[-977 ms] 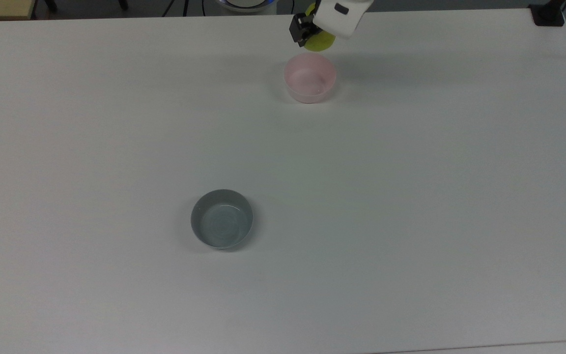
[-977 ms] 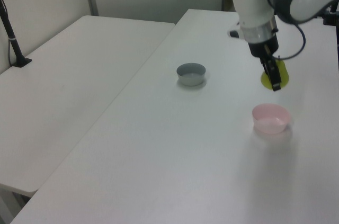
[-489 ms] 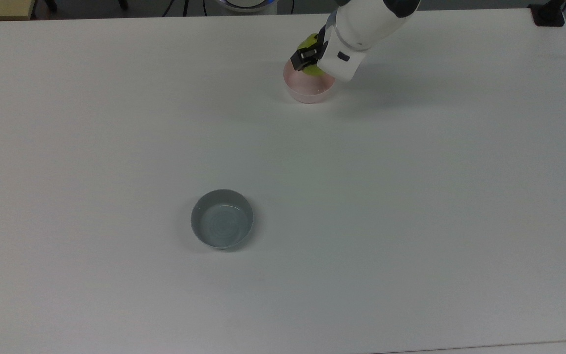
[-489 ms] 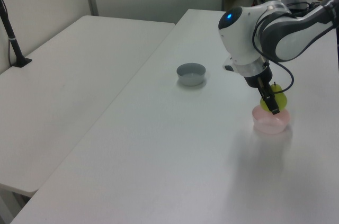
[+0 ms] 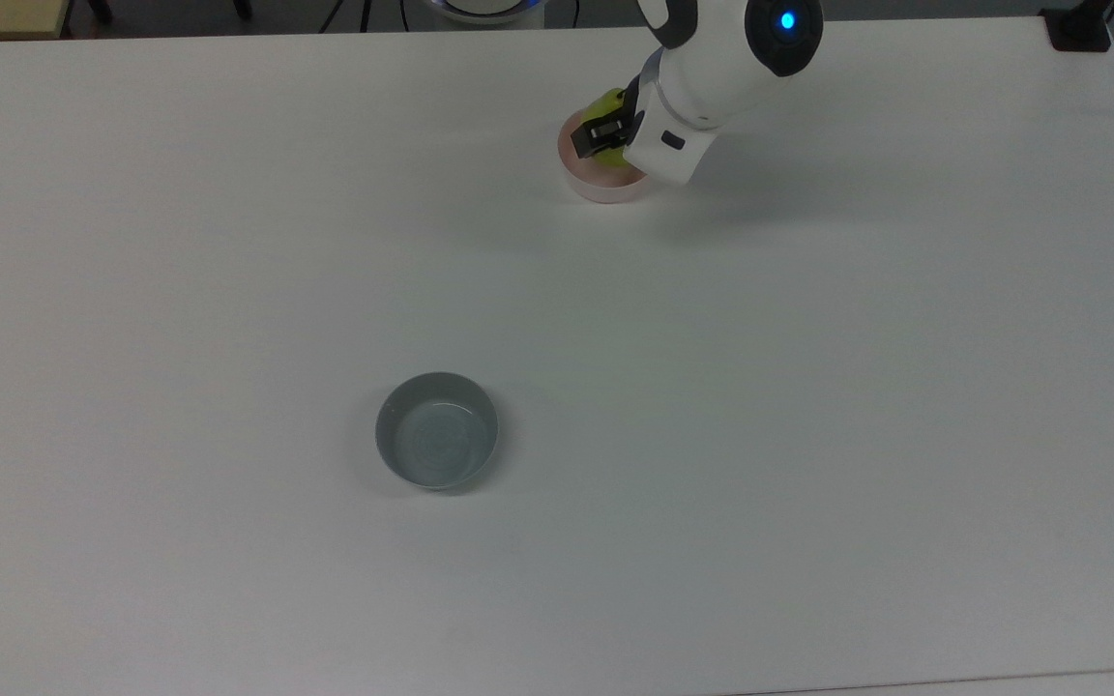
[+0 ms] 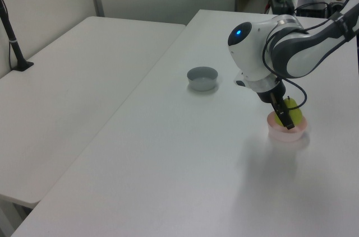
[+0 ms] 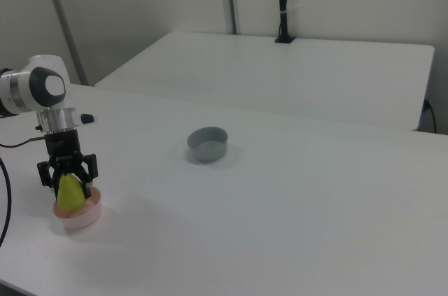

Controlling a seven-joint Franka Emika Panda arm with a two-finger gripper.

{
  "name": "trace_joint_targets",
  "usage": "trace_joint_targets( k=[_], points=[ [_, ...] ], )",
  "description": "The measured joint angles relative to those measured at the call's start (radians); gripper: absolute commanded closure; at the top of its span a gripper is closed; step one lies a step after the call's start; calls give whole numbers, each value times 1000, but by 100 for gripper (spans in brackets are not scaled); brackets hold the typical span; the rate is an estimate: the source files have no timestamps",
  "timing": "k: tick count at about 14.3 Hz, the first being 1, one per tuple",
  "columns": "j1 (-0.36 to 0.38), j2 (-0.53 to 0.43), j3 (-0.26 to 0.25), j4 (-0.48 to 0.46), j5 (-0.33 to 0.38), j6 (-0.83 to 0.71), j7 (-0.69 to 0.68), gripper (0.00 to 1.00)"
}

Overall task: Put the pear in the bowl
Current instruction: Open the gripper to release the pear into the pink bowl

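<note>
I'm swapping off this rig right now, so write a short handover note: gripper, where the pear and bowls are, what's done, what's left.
Gripper: shut on the pear, fingers on both its sides.
Pear: upright, its base lowered into the pink bowl at the right view's lower left; whether it rests on the bottom cannot be told.
Grey bowl: holds nothing, apart from the arm, mid-table.
Done: pear picked and brought into the bowl.
Left: open the fingers, lift the arm away.

Showing a glossy white arm (image 6: 291,52) with dark grey joint bands, glowing a small blue light (image 5: 787,19), trailing a thin black cable (image 6: 300,92), ending in a black gripper (image 7: 68,182).
</note>
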Motion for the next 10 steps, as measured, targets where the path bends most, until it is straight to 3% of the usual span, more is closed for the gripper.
trace_joint_targets(
  k=[2, 10],
  points=[
    [0, 6, 0, -2, 0, 10, 0, 0],
    [0, 5, 0, -5, -20, 14, 0, 0]
  ],
)
